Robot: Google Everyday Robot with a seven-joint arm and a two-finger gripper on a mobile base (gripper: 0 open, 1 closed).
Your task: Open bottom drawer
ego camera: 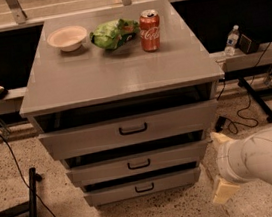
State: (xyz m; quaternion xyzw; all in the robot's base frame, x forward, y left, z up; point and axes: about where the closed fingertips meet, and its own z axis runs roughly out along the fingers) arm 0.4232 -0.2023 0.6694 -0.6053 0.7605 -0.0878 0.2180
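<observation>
The grey cabinet has three drawers stacked under its top. The bottom drawer (142,186) is the slimmest, with a small black bar handle (144,187), and a dark gap shows above its front. My gripper (220,166) is at the lower right, just right of the cabinet, level with the lower two drawers. Its two cream fingertips (222,190) stand apart and hold nothing. It is not touching the handle. The white arm (265,163) runs off to the right edge.
The top drawer (129,130) and middle drawer (136,163) sit above, each with a dark gap over it. On the cabinet top (121,74) are a white bowl (67,38), a green bag (114,33) and a red cola can (149,24). A black stand (32,211) is on the floor at left, and cables (242,110) and a water bottle (231,40) at right.
</observation>
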